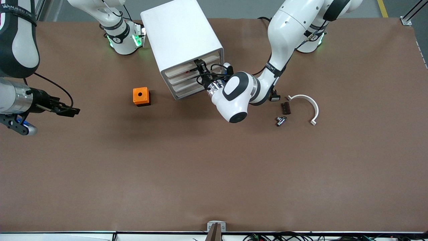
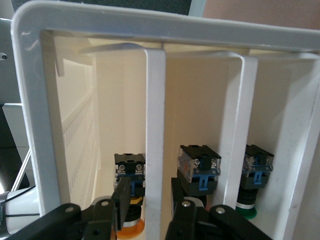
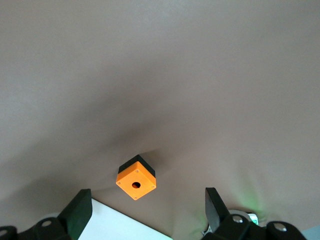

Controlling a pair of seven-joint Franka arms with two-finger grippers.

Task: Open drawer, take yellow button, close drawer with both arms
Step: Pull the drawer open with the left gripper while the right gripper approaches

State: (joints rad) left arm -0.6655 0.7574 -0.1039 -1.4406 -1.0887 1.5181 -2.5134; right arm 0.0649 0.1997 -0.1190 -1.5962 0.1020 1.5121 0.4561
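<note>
The white cabinet (image 1: pixel 180 36) stands near the robots' bases, its four drawer fronts facing the front camera. My left gripper (image 1: pixel 202 72) is at those fronts. In the left wrist view its open fingers (image 2: pixel 124 197) straddle one pale drawer front (image 2: pixel 155 125) without touching it. Inside that drawer lies the button (image 2: pixel 131 222) with an orange cap and a black and blue body, close to one finger. Two similar buttons (image 2: pixel 199 172) lie in neighbouring drawers. My right gripper (image 1: pixel 72 111) is open and empty over the table at the right arm's end and waits; its fingers (image 3: pixel 80 212) frame an orange cube in the right wrist view.
An orange cube with a hole (image 1: pixel 141 96) sits beside the cabinet toward the right arm's end and shows in the right wrist view (image 3: pixel 136 183). Toward the left arm's end lie a white curved piece (image 1: pixel 307 103), a black-and-white piece (image 1: pixel 275 97), a dark block (image 1: pixel 285 108) and a metal part (image 1: pixel 281 120).
</note>
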